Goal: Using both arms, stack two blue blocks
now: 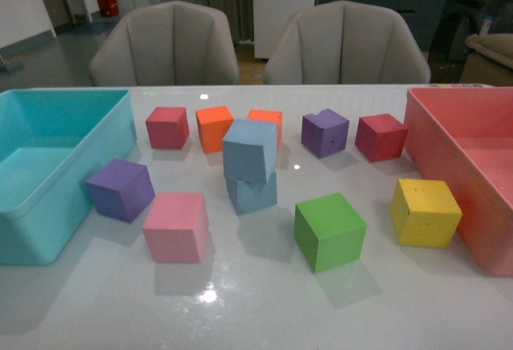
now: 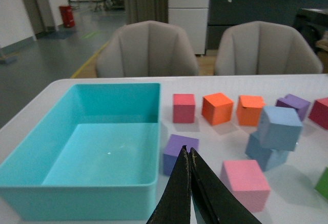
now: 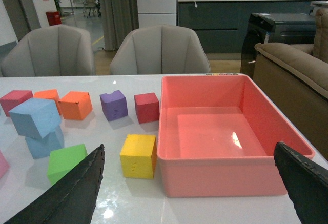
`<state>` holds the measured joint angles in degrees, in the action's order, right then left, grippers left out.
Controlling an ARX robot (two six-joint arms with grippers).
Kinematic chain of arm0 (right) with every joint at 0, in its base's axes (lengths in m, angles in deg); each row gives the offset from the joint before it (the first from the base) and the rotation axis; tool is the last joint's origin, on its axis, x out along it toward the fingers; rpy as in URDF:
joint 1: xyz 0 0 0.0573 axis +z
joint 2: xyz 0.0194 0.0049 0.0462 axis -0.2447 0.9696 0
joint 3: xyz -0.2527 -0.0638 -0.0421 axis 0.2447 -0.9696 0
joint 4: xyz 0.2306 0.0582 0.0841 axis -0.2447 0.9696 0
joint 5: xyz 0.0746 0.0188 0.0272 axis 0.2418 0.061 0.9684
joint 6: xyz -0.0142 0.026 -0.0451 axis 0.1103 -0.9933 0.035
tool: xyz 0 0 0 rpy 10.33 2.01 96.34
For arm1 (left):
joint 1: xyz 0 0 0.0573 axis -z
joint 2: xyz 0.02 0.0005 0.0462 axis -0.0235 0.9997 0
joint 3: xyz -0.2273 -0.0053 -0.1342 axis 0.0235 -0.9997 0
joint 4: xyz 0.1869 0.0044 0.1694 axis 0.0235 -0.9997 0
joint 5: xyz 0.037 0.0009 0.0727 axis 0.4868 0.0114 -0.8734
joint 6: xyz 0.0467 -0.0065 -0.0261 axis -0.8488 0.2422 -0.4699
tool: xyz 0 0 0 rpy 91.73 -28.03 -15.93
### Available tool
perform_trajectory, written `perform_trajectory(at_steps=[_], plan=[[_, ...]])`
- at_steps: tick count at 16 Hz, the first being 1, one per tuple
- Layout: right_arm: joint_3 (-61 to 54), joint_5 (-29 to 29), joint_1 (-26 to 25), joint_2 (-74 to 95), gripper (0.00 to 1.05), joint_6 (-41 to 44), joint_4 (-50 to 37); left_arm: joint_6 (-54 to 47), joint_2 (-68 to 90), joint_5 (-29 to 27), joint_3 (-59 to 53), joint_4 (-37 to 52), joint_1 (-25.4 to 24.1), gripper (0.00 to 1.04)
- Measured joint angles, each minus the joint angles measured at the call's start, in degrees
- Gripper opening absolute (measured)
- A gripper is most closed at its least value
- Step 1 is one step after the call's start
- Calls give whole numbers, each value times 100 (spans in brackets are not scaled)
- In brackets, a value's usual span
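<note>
One blue block (image 1: 249,150) is sitting tilted and twisted on top of the other blue block (image 1: 253,192) near the middle of the white counter (image 1: 256,302), between the pink cube (image 1: 176,227) and the green cube (image 1: 329,231), with the orange cubes (image 1: 214,128) just behind. The left gripper (image 2: 189,155) is hovering with its fingers (image 2: 179,183) pressed together on nothing, near the turquoise bin (image 2: 77,198). The right gripper (image 3: 189,183) is hanging by the red bin (image 3: 225,175) and the yellow cube (image 3: 138,155), its fingers (image 3: 77,188) spread wide and holding nothing.
</note>
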<state>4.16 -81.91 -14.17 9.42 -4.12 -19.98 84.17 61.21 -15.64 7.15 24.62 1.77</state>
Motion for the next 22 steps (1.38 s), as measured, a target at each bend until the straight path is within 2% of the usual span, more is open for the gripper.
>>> perform_trajectory(at_steps=[12,15,17,22], plan=[[0,0,0,0,98,0,0,2,-2006,44,-442,-1473,-35,2],[0,0,0,0,98,0,0,2,-2092,46,-442,-1554,-35,2],[0,0,0,0,98,0,4,2,-3008,44,-437,-2544,-35,2],[0,0,0,0,98,0,-2,2,-3012,46,-437,-2559,-42,2]])
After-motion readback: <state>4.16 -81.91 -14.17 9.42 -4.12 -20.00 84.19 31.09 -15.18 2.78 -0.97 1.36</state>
